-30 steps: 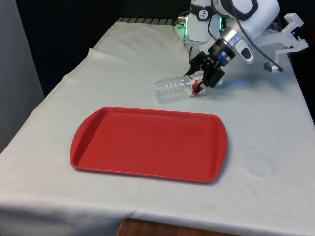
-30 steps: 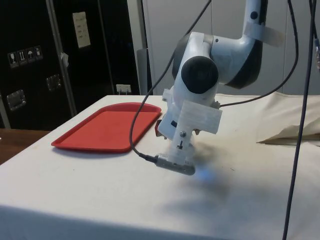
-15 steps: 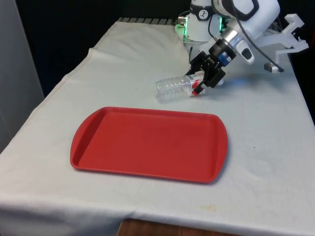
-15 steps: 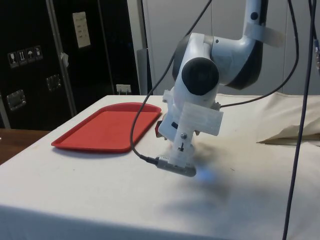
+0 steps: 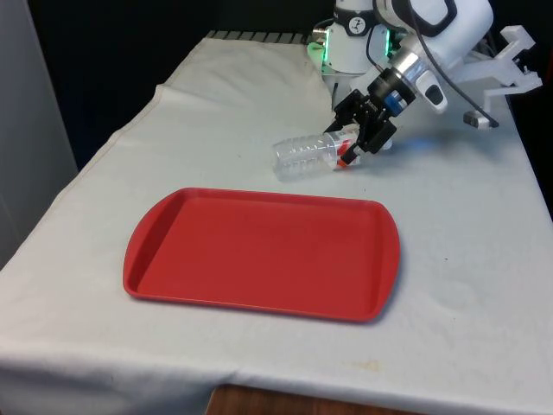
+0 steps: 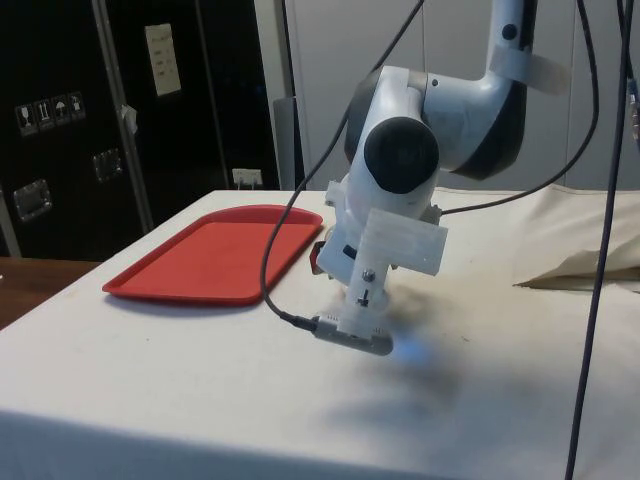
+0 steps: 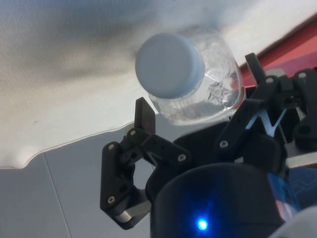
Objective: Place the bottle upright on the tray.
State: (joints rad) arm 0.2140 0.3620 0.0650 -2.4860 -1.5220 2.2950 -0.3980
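The clear plastic bottle [image 5: 304, 156] lies on its side on the white-clothed surface [image 5: 484, 259], at 12 o'clock from the red tray [image 5: 259, 252] and apart from its rim. The tool [image 5: 361, 138] is at the bottle's cap end, its fingers spread either side of the neck, with no contact visible in the wrist view. Red label near the neck; its writing is unreadable.

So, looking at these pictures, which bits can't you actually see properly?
- Side view: the bottle is hidden behind the arm's wrist, so its contact with the cloth can't be checked there.
- Front view: the bottle's cap end sits behind the gripper; whether the fingers press it is unclear.
- Wrist view: the bottle's base is hidden behind its cap; just a corner of the tray shows.
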